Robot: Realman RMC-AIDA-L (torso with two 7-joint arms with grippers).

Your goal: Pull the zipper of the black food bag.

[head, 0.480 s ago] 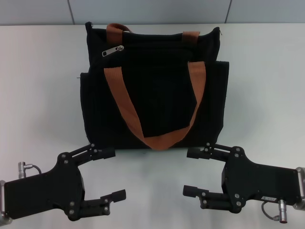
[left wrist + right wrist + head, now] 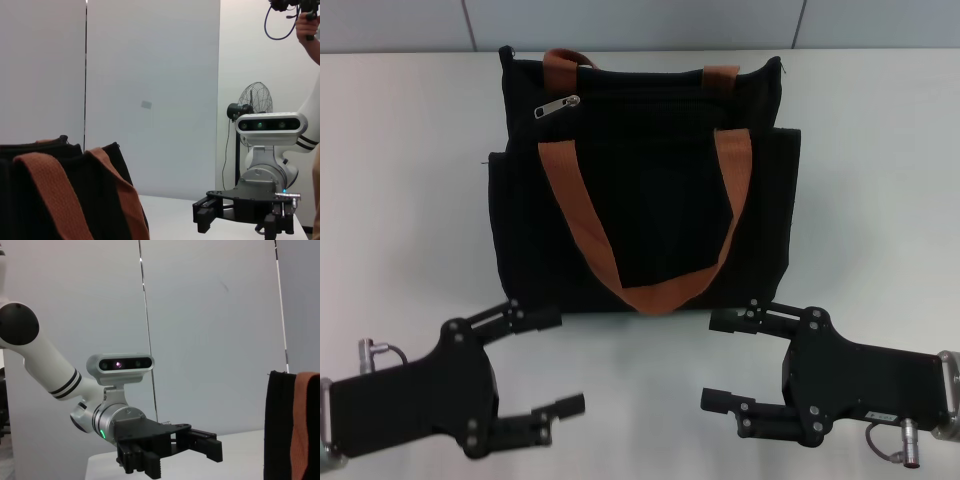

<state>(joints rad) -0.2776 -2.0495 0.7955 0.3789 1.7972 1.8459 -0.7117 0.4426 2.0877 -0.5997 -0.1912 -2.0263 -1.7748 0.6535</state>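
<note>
Head view: boxy black fabric food bag (image 2: 645,185) mid-table, small silver teardrop zipper pull (image 2: 556,107) at its upper left. Left gripper (image 2: 560,362) and right gripper (image 2: 712,360) near bag's front edge, jaws wide open, empty.

My left end effector (image 2: 548,365) and my right end effector (image 2: 727,361) are both matte black: each has a flat, plate-like palm body studded with small silver screw heads, and two slim linkage fingers ending in blocky black pads. At the wrist end of each sits a silver metal connector with a thin grey cable looping out of it, and the right one carries a small white label near its rim. Seen from the wrist views, my arms are glossy white tubes with black bands at the joints; a grey, pill-shaped camera bar with dark lenses is mounted above each wrist, and a small green light glows on my left one.
</note>
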